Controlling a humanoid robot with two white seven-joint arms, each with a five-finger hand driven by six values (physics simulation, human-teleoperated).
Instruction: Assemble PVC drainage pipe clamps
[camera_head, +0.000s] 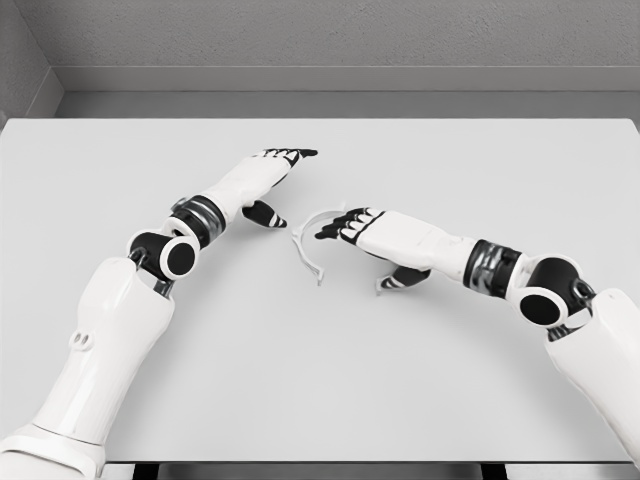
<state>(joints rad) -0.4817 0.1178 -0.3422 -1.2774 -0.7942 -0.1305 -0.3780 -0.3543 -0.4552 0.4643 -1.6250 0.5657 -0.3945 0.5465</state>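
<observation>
- Barely begun, I'd say: one of two thin white clamp pieces (308, 243) lies loose on the table (480, 160), near its middle, nothing joined to it.
- Its arc opens right, long axis running near-to-far.
- Right hand (345, 225) hovers at it, fingers extended (gripping the other piece); left hand (272, 165) flat, empty.

White and black on pale grey

We see two white clamp pieces (308, 243) mid-counter (330, 380), pale grey; both hands, left (262, 178) and right (372, 235), are white with black fingertips, and their wrists carry black-and-silver banded cuffs.
</observation>
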